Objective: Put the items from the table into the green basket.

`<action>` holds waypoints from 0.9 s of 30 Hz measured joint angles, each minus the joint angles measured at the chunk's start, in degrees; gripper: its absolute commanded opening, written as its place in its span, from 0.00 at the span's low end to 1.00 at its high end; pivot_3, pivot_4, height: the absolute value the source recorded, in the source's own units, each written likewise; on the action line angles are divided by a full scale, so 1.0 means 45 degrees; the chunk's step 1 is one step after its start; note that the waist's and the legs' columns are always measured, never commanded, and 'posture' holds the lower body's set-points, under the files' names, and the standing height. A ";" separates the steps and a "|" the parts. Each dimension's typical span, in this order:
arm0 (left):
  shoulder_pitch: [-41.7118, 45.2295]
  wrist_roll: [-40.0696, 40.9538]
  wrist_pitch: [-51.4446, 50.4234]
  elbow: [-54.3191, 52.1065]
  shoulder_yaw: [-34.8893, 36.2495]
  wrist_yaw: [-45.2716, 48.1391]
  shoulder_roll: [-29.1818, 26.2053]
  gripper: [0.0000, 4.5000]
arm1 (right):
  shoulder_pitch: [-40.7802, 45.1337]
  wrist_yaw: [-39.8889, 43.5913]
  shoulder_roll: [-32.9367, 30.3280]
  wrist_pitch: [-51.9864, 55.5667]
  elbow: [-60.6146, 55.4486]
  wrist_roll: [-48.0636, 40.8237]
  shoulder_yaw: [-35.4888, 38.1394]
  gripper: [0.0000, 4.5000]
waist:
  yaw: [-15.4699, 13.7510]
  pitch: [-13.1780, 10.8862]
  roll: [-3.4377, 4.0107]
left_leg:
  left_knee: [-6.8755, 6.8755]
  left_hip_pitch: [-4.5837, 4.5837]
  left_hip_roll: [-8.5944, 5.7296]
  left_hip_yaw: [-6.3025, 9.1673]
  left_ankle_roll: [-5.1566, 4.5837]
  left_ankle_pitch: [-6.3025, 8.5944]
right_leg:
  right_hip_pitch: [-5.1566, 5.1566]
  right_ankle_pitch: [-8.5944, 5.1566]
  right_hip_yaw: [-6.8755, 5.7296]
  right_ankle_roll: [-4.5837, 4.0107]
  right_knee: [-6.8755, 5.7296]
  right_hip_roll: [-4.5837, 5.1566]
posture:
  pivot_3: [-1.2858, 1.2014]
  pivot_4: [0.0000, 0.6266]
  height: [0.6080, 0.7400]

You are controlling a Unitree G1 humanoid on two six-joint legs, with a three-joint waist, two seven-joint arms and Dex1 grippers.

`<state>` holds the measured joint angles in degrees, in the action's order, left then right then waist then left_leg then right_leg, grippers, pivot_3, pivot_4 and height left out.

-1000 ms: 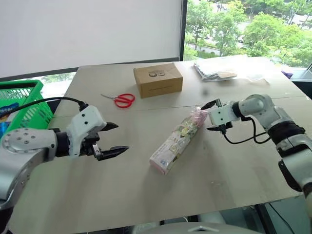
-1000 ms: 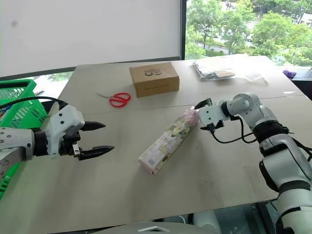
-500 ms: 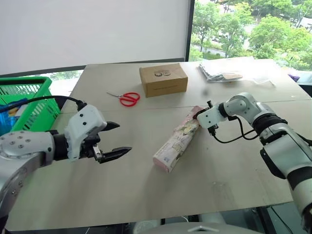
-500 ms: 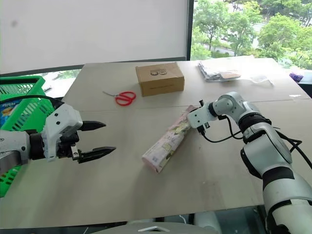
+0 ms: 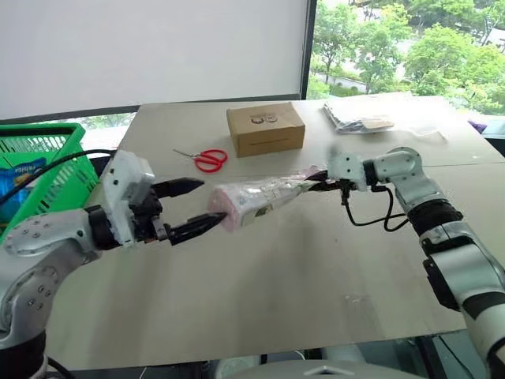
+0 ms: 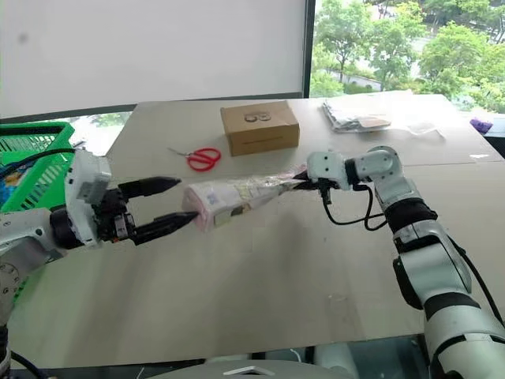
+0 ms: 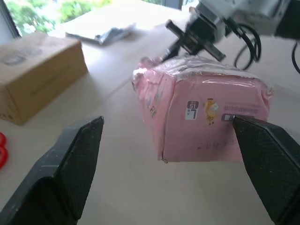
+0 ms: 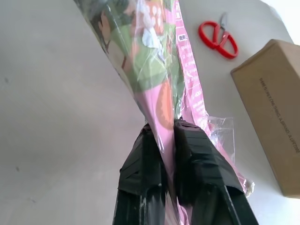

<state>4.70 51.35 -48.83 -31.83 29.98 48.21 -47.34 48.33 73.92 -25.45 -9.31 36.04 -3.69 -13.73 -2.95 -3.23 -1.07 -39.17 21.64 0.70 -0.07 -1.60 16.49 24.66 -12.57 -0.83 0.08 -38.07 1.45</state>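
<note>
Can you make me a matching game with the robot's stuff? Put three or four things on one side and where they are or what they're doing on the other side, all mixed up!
Things:
1. pink packet
2. red scissors
3. left gripper
4. green basket

Places or states:
A. open, fingers on either side of the packet's flat end
B. lying on the table beside the cardboard box
C. off the table's left edge
D. pinched at one end by the right gripper, lifted off the table

Pairs: 1-D, 2-B, 3-A, 4-C
</note>
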 measured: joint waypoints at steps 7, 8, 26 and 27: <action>0.1717 0.2919 0.0253 0.0735 0.0706 -0.1358 0.1300 1.00 | -0.2019 -0.0786 0.0419 0.6568 -0.5242 -0.2227 0.0345 0.01 | 0.0153 0.0003 -0.0004 | -0.0007 0.0000 -0.0013 0.0001 -0.0002 0.0001 | 0.0001 0.0003 -0.0002 0.0001 -0.0007 0.0006 | 0.56 0.00 0.88; 0.1888 0.3206 0.0330 0.0731 0.0712 -0.1444 0.1332 1.00 | -0.2034 -0.0939 0.0511 0.7005 -0.5577 -0.2374 0.0362 0.01 | 0.0162 0.0006 -0.0006 | -0.0007 -0.0001 -0.0017 0.0001 -0.0001 0.0000 | 0.0001 0.0003 -0.0001 0.0002 -0.0008 0.0003 | 0.55 0.00 0.88; 0.2519 0.5701 0.0775 0.0680 -0.0370 -0.2460 0.1553 1.00 | -0.2044 -0.2341 0.1252 0.9465 -0.7054 -0.3188 0.0651 0.01 | 0.0166 0.0014 -0.0010 | -0.0008 -0.0001 -0.0029 -0.0009 0.0003 -0.0002 | 0.0000 0.0003 0.0007 0.0001 -0.0005 -0.0081 | 0.55 0.00 0.88; 0.2544 0.5765 0.0775 0.0680 -0.0399 -0.2488 0.1552 1.00 | -0.2044 -0.2339 0.1261 0.9463 -0.7070 -0.3188 0.0640 0.01 | 0.0160 0.0014 -0.0009 | -0.0007 -0.0002 -0.0031 -0.0008 0.0003 -0.0002 | 0.0000 0.0003 0.0007 0.0001 -0.0005 -0.0083 | 0.55 0.00 0.88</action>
<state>16.14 77.30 -45.35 -28.77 28.18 37.02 -40.36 39.13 63.40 -19.78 33.27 4.22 -18.03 -10.86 -2.23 -3.17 -1.11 -39.20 21.64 0.56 -0.11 -1.58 16.47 24.66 -12.56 -0.80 0.08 -38.09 1.08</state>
